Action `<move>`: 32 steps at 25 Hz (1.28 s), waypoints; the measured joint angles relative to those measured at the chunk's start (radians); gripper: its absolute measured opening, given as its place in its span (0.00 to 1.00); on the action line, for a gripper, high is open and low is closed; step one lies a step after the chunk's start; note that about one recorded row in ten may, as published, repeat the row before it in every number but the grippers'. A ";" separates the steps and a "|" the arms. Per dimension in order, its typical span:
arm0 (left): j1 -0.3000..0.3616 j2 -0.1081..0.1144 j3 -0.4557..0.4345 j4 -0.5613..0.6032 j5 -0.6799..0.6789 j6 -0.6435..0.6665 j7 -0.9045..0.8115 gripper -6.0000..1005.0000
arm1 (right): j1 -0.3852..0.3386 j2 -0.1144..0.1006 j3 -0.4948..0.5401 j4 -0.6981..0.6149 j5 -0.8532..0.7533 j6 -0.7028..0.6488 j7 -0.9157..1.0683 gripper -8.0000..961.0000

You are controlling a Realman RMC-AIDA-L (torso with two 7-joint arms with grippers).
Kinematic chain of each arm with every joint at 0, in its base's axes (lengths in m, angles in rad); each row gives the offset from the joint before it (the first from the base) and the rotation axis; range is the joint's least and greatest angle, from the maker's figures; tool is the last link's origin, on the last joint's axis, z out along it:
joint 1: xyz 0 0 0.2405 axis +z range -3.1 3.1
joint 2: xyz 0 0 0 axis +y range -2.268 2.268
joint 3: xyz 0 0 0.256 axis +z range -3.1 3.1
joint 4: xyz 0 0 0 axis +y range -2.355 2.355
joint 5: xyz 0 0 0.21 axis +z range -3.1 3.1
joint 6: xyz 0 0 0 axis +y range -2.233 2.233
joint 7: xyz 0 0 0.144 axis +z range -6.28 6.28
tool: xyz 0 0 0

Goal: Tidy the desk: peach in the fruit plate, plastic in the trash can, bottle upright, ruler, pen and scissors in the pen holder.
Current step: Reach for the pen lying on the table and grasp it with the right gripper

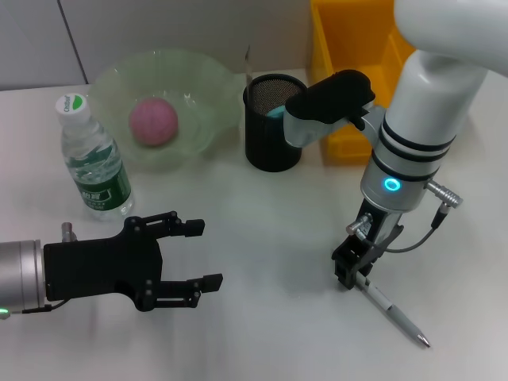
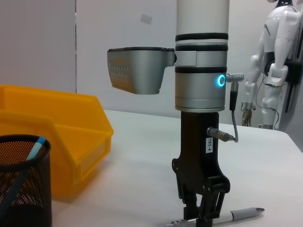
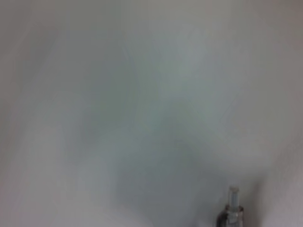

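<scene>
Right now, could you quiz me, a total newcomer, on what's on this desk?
1. True or false: the peach already lies in the fruit plate.
2. What is the right pincer down on? A) ruler B) pen C) scissors
3. Fill in: the bottle stands ____ beside the plate.

Key: 1 true. 2 B, the pen lies on the table with the pincer at one end, while the left pincer hangs open near the bottle. 3 upright.
</scene>
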 joint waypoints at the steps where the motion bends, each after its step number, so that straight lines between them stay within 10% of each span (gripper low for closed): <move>1: 0.000 0.000 0.000 0.000 0.000 0.000 0.000 0.83 | 0.001 0.000 -0.001 0.001 0.000 0.000 0.001 0.31; 32: 0.000 0.002 0.003 0.000 0.000 0.001 0.001 0.83 | 0.026 0.000 -0.065 -0.004 -0.003 -0.010 0.034 0.31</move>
